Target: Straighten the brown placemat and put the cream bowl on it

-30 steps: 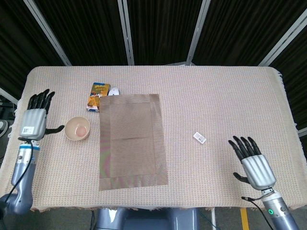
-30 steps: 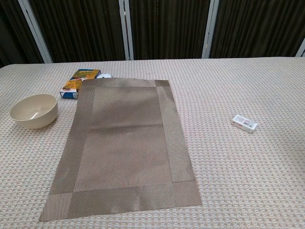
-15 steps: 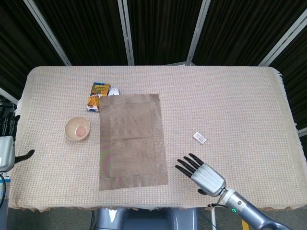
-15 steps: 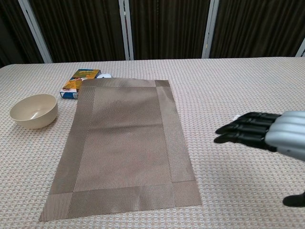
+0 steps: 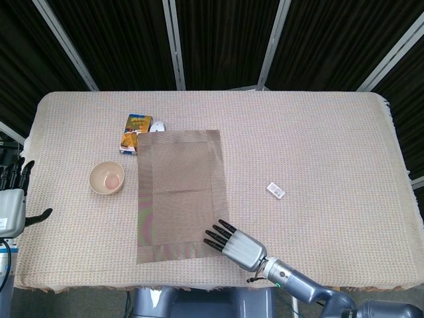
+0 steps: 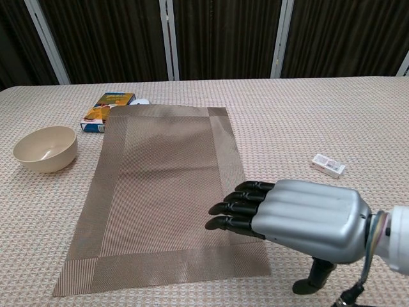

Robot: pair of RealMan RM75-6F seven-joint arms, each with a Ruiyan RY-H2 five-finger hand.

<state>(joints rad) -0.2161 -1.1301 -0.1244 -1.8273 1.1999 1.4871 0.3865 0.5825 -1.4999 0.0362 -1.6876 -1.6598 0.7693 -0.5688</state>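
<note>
right hand (image 6: 300,218), fingers extended and holding nothing, reaches over the brown placemat (image 5: 180,194)'s near corner, where uneven pressure risks bunching it.

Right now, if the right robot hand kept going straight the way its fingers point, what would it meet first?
The right robot hand points up-left over the placemat's near right corner, so the mat comes first, if it is not already touching; height is unclear. Further along that line sits the bowl, though it may pass in front of it.
</note>
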